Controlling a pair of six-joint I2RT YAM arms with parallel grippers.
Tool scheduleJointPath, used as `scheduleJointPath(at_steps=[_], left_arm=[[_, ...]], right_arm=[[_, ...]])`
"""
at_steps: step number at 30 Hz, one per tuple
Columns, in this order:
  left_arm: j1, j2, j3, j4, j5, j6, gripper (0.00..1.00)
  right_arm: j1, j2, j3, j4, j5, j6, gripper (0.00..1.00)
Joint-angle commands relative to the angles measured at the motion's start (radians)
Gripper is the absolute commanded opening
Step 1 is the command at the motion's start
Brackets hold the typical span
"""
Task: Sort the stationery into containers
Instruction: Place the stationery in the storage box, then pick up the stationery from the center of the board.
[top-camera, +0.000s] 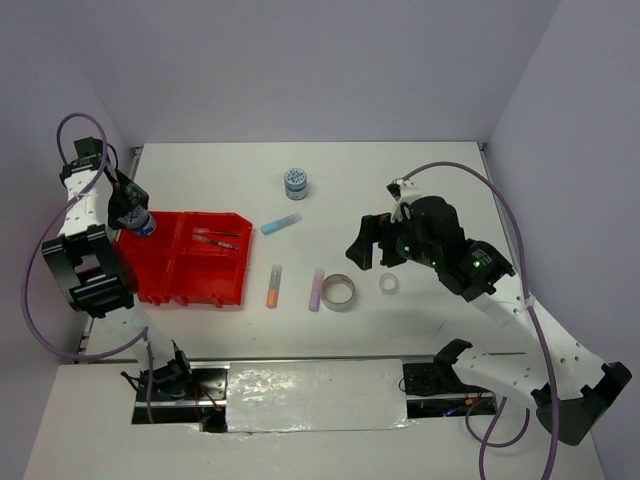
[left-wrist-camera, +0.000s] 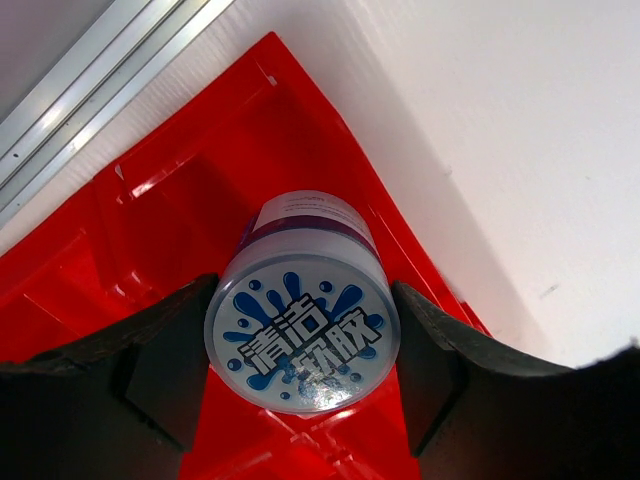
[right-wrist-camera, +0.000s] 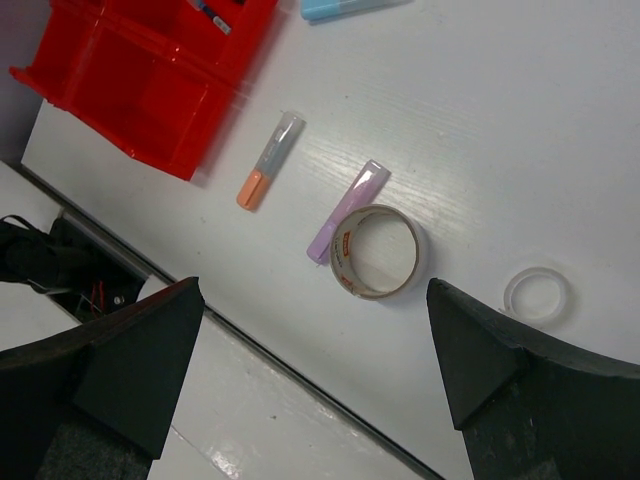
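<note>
Left gripper (top-camera: 135, 216) clamped on a tub (left-wrist-camera: 300, 345) at the far-left corner of the tray (top-camera: 200, 278). Right gripper (top-camera: 374, 252) spread wide and empty, above the grey ring (top-camera: 338, 292) and clear ring (top-camera: 388, 285). Pens (top-camera: 220, 238) in the tray's far-right compartment. Second tub (top-camera: 295, 182) and three sticks (top-camera: 272, 286) loose on the tabletop (top-camera: 450, 180).
</note>
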Motion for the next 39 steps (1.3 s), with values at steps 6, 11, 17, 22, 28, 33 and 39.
scheduleJointPath(at_steps=[6, 11, 17, 22, 28, 33, 39], left_arm=[[0.000, 0.027, -0.054, 0.080, -0.066, -0.010, 0.09], [0.002, 0.047, -0.091, 0.121, -0.089, 0.001, 0.30], [0.008, 0.015, -0.132, 0.156, -0.107, 0.002, 0.76], [0.014, 0.030, -0.099, 0.137, -0.098, -0.010, 0.91], [0.014, -0.017, -0.027, 0.100, -0.040, 0.001, 0.99], [-0.105, -0.109, 0.029, 0.135, 0.034, 0.051, 0.99], [-0.465, -0.028, 0.179, 0.284, 0.219, 0.222, 0.99]], right_arm=[[-0.018, 0.017, 0.027, 0.071, -0.044, -0.032, 1.00], [-0.020, 0.027, 0.038, 0.082, -0.062, -0.030, 1.00], [-0.020, 0.040, 0.064, 0.071, -0.071, -0.024, 1.00], [-0.020, 0.031, 0.074, 0.057, -0.074, -0.007, 1.00], [-0.020, 0.008, 0.091, 0.027, -0.053, -0.001, 1.00], [-0.021, -0.019, 0.084, 0.017, -0.004, 0.040, 1.00], [-0.041, -0.039, 0.090, -0.022, 0.124, 0.106, 1.00]])
